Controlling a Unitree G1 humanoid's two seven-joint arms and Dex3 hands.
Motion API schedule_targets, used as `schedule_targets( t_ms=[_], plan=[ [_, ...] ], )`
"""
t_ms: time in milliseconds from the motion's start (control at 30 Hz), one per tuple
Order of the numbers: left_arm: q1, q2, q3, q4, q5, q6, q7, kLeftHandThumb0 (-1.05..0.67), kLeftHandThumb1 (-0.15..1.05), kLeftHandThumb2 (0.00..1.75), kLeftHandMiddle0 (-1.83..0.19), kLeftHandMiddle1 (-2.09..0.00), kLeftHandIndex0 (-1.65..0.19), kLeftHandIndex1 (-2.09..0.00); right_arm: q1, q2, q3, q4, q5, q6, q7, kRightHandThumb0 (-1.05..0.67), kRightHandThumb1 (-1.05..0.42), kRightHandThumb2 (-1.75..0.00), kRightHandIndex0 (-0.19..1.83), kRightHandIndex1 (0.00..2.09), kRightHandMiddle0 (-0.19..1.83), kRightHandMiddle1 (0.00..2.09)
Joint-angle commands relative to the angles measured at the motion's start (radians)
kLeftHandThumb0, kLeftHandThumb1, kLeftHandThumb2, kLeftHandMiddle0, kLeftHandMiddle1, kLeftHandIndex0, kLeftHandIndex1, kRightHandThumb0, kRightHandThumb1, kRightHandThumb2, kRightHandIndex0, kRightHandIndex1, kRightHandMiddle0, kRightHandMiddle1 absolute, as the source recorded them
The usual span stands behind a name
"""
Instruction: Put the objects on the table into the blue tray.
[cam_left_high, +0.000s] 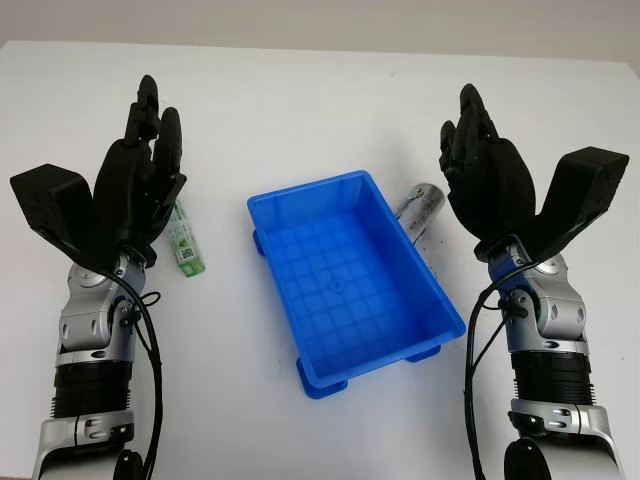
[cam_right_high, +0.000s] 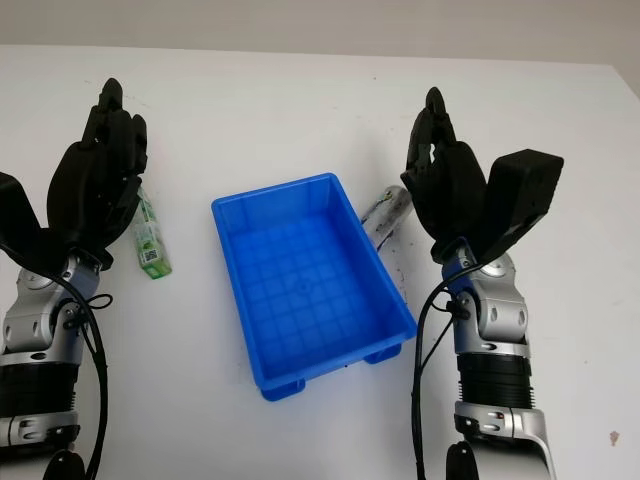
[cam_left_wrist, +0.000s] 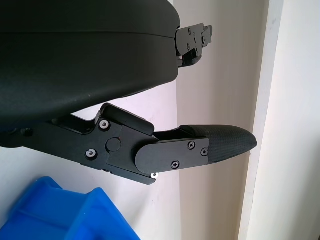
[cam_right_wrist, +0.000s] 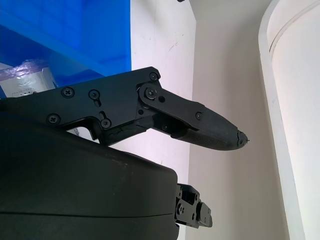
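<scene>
The blue tray (cam_left_high: 355, 290), rigid gridded plastic, stood between my hands. My left hand (cam_left_high: 135, 190) was open, empty, above a green carton (cam_left_high: 184, 240) lying lengthwise away from me. My right hand (cam_left_high: 490, 175) was open beside a silvery cylindrical packet (cam_left_high: 420, 208) touching the tray's right wall.

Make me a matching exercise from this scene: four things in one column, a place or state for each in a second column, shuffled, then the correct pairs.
Column one:
1. blue tray
2. green carton
3. silver tube
4. left hand

Column two:
A. lying on the table by the tray's right wall
B. open, raised over the table's left part
C. middle of the table, nothing inside
D. lying on the table left of the tray, partly behind the left hand

Pairs: 1-C, 2-D, 3-A, 4-B
</scene>
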Motion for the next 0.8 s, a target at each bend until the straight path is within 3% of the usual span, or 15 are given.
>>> schedule_targets(
  t_ms=[0, 400, 500, 633, 767],
  plan=[
    [0.008, 0.009, 0.000, -0.030, 0.002, -0.006, -0.003, -0.80, 1.05, 0.54, 0.19, -0.03, 0.19, -0.02, 0.015, 0.005, -0.001, -0.035, 0.004, -0.003, 0.000, -0.73, -1.05, -0.76, -0.19, 0.00, -0.19, 0.00],
    [-0.026, 0.013, -0.004, 0.019, 0.008, -0.005, -0.003, -0.81, 1.05, 0.53, 0.19, -0.03, 0.19, -0.02, -0.029, -0.023, -0.010, 0.012, 0.005, -0.024, 0.028, -0.74, -1.05, -0.74, -0.19, 0.00, -0.19, 0.00],
    [-0.020, 0.017, -0.001, 0.019, 0.008, -0.013, -0.009, -0.81, 1.05, 0.53, 0.19, -0.02, 0.19, -0.02, -0.058, -0.130, -0.013, -0.028, -0.033, -0.049, 0.090, -0.73, -1.05, -0.65, -0.19, 0.00, -0.19, 0.00],
    [-0.015, 0.014, 0.002, 0.013, 0.003, -0.015, -0.012, -0.81, 1.05, 0.54, 0.19, -0.01, 0.19, -0.01, -0.142, -0.306, 0.001, -0.051, -0.131, -0.075, 0.166, -0.78, -1.05, -0.31, -0.10, 0.06, -0.06, 0.08],
    [-0.016, 0.012, 0.001, 0.024, 0.004, -0.019, -0.015, -0.82, 1.05, 0.54, 0.19, -0.01, 0.19, -0.02, -0.227, -0.434, 0.025, 0.018, -0.180, -0.124, 0.278, -0.80, -1.02, -0.11, 0.02, 0.11, 0.04, 0.16]
  ],
)
